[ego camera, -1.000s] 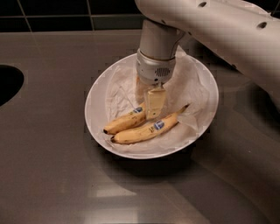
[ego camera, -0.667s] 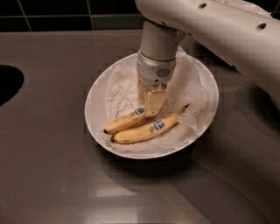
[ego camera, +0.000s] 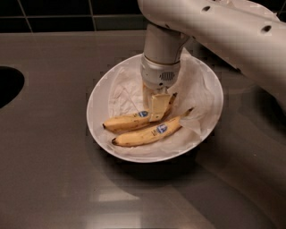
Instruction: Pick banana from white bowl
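The white bowl (ego camera: 100,96), wide and lined with crumpled white paper, sits in the middle of the dark counter. Two yellow bananas lie in it side by side. The banana (ego camera: 127,121) is the shorter, plumper one at the back, with a blue sticker and a dark stem tip. The longer, slimmer banana (ego camera: 149,134) lies in front of it. My gripper (ego camera: 153,103) comes straight down into the bowl from the white arm. Its fingers (ego camera: 158,107) straddle the right half of the banana and are closed against it. The banana still rests on the paper.
A dark round opening (ego camera: 6,85) is set in the counter at the far left. A dark tiled wall (ego camera: 67,13) runs along the back. My white arm (ego camera: 232,36) crosses the upper right above the bowl.
Almost nothing has moved. The gripper stays at the same spot on the banana, perhaps a touch lower. The front banana lies as before, but the back one has shifted a little.
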Controlling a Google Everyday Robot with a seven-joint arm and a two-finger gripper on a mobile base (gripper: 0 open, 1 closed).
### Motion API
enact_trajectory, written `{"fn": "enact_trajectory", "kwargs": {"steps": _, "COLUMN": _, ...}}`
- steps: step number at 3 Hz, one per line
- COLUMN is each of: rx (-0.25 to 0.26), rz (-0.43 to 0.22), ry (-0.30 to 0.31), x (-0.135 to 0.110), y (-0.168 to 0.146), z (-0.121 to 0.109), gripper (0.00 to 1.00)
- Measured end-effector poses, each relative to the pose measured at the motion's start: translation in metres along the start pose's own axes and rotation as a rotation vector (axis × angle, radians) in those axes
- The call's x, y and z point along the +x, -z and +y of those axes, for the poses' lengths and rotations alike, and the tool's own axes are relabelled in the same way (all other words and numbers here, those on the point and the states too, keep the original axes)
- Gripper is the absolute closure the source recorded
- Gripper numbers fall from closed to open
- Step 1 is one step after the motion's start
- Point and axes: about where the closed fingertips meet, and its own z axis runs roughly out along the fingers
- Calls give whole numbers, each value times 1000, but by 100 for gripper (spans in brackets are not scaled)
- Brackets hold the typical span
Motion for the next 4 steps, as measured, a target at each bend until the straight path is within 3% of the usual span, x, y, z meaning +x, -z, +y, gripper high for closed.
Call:
{"fn": "enact_trajectory", "kwargs": {"steps": 1, "rx": 0, "rz": 0, "ry": 0, "x": 0, "y": 0, "z": 0, "gripper": 100}}
{"fn": "enact_trajectory", "kwargs": {"steps": 4, "rx": 152, "rz": -30, "ry": 83, "x": -24, "y": 46, "z": -3, "gripper": 100}}
